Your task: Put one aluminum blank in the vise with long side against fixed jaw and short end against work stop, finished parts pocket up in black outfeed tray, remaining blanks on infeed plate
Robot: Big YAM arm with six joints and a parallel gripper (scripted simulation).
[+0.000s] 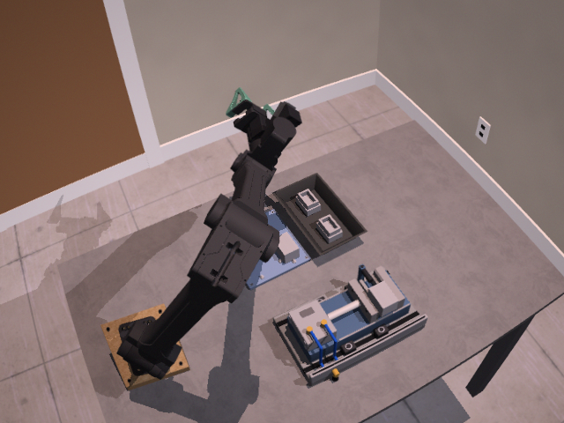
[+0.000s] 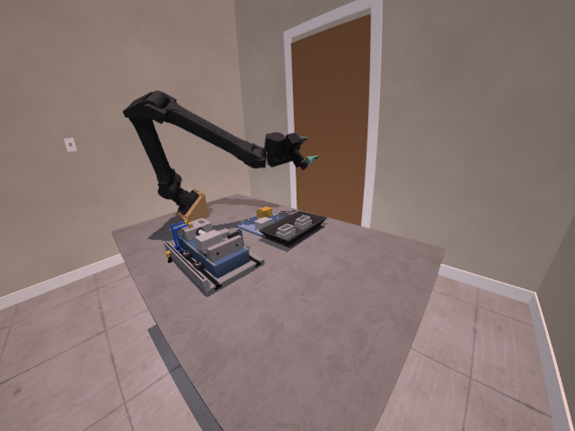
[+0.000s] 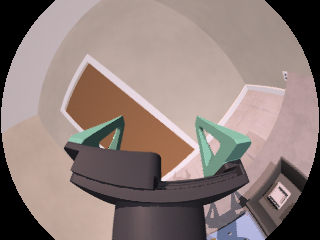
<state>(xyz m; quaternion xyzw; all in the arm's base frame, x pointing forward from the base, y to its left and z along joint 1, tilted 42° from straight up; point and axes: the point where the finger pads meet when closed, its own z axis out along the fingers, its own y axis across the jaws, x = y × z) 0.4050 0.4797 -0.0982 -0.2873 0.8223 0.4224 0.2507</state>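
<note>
My gripper (image 1: 252, 105) is open and empty. It is raised high in the air beyond the infeed plate and points toward the door; it also shows in the exterior view (image 2: 308, 148) and the wrist view (image 3: 160, 140). Two finished parts (image 1: 307, 201) (image 1: 329, 227) lie pocket up in the black outfeed tray (image 1: 321, 213). A gray blank (image 1: 286, 249) lies on the blue infeed plate (image 1: 278, 259). A yellow brass blank (image 2: 263, 212) lies on that plate too; the arm hides it in the top view. The vise (image 1: 351, 314) stands at the front right. I cannot tell whether a blank lies between its jaws.
The arm's base (image 1: 145, 345) sits on a wooden block at the table's front left. Blue hoses (image 1: 321, 345) rise from the vise's near end. The table edge runs close along the vise's rail. A brown door (image 2: 331, 116) is behind the gripper.
</note>
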